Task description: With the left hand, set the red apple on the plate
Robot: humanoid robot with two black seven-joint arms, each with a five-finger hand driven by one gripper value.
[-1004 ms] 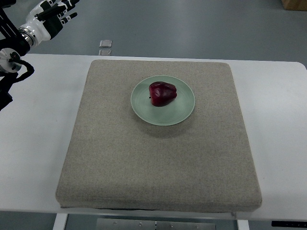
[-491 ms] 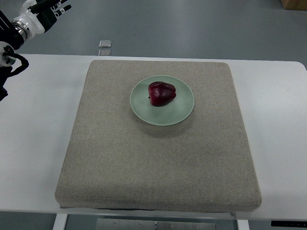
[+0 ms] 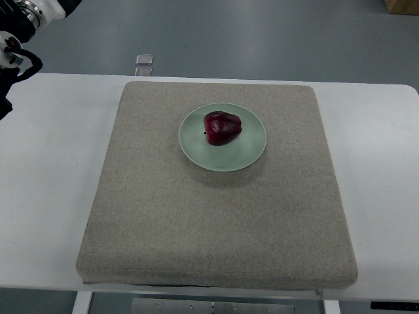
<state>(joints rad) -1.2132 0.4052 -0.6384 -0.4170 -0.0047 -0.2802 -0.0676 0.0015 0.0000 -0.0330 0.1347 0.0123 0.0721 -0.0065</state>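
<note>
- red apple (image 3: 222,127) sits on the plate (image 3: 252,152), just beyond plate centre, on its side; placing looks done
- plate is on the grey pad (image 3: 216,229), toward the pad's far half; pad lies on the white table (image 3: 46,196)
- my left arm (image 3: 19,26) shows only at the corner far left of the plate, well apart; hand cut off, cannot tell if spread or curled
- right hand not visible
- apple: judged firm, fairly light, glossy skin so slippery, bruises if squeezed; if regrasped, wrap fingers around the widest middle, from above
</note>
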